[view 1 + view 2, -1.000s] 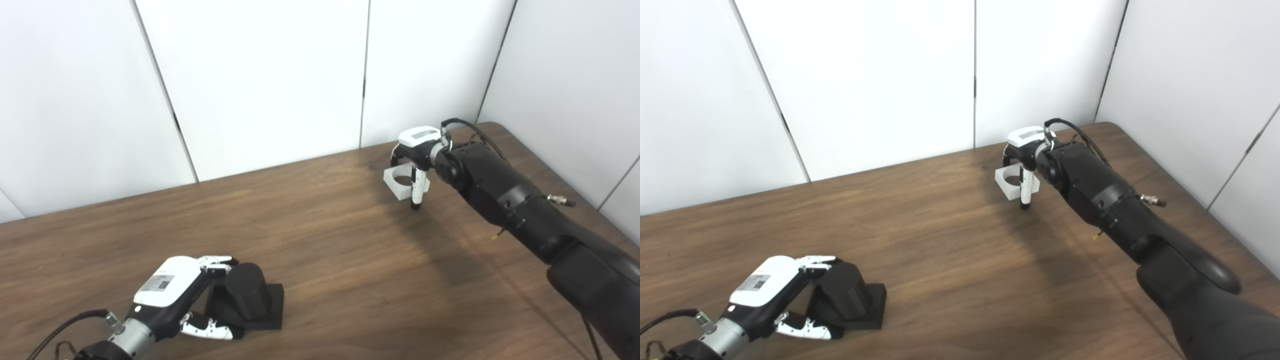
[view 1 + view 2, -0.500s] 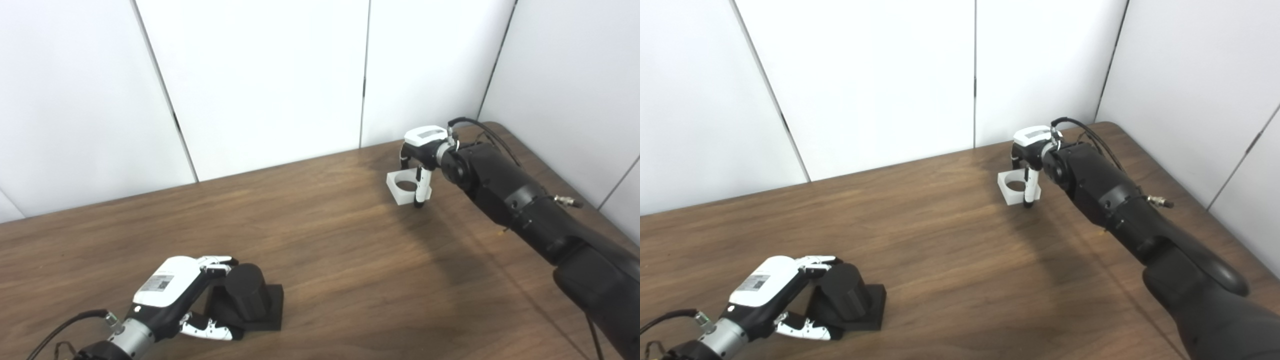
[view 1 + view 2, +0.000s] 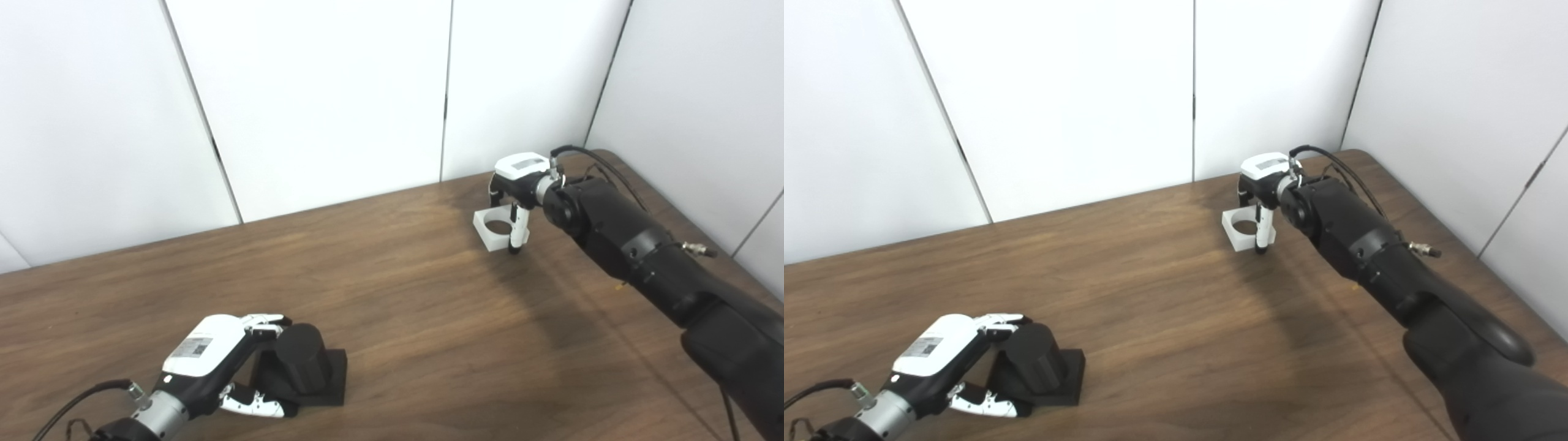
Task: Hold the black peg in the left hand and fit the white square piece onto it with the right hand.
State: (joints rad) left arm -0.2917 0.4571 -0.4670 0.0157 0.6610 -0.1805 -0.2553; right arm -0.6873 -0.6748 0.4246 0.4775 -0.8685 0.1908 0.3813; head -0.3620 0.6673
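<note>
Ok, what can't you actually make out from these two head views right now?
- Right robot hand grip on the white square piece: far fingers hidden behind palm; contact unclear.
- Whether the piece is lifted: too small.
- Left robot hand on the black peg: palm-side contact hidden by the hand.

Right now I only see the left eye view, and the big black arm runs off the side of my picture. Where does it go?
Observer: In the right eye view, the right arm runs back from the right hand, whose fingers straddle the white square piece with a round hole. It swells into a thick rounded black bulge, then leaves by the bottom edge.
Operator: Is there any table beside that bulge?
Observer: Yes. A strip of the brown wooden table shows bare between the bulge and the table's right edge.
</note>
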